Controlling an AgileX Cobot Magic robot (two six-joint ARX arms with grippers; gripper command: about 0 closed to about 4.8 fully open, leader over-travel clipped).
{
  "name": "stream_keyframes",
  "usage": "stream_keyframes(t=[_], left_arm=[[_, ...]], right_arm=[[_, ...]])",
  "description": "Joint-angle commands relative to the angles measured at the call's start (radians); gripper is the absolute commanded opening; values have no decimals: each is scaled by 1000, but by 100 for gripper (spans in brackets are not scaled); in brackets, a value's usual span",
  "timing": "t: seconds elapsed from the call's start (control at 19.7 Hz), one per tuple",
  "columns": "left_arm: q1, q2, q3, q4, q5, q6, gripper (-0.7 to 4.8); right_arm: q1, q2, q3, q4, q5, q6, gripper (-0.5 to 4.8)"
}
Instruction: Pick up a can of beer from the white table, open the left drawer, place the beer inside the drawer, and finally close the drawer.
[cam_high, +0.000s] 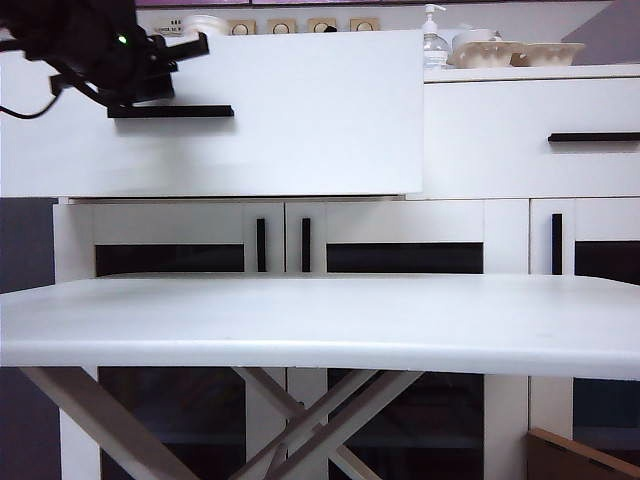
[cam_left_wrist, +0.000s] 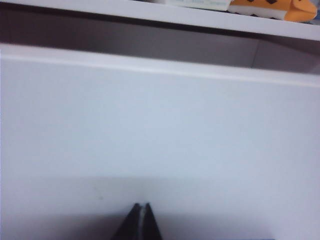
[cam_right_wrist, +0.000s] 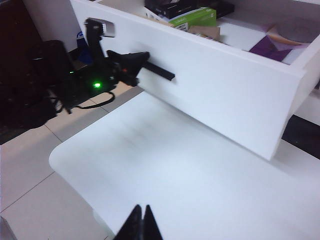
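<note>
Beer can shows in no view, so I judge it is inside the pulled-out left drawer (cam_high: 300, 120), whose front my clenched, empty left gripper (cam_left_wrist: 141, 220) faces for pushing, while the equally clenched right gripper (cam_right_wrist: 142, 223) hangs over the white table (cam_high: 320, 320).

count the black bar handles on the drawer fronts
2: one on the pulled-out left drawer, its handle beside the left gripper; one handle on the shut right drawer. None seem hidden.

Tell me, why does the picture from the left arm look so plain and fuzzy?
Left wrist view: the camera faces the left drawer front closely, so soft white fills it, a grey shadow near the shut left claw. Exterior view: the same claw looks dark and smeared.
</note>
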Motion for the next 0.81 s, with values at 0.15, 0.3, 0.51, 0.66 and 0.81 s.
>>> stream_keyframes(t=[0.15, 0.3, 0.51, 0.66, 0.81], left_arm=[[0, 76, 103, -2, 1, 2, -6], [16, 124, 160, -6, 14, 8, -6], [61, 187, 250, -63, 46, 8, -6], [88, 215, 297, -77, 59, 8, -6], [101, 251, 346, -84, 70, 9, -6]], right_arm=[[1, -3, 3, 6, -3, 2, -6], [0, -3, 3, -8, -3, 2, -6], [0, -3, 3, -12, -2, 2, -6], [0, -3, 3, -15, 4, 1, -6], [0, -2, 3, -15, 4, 1, -6]])
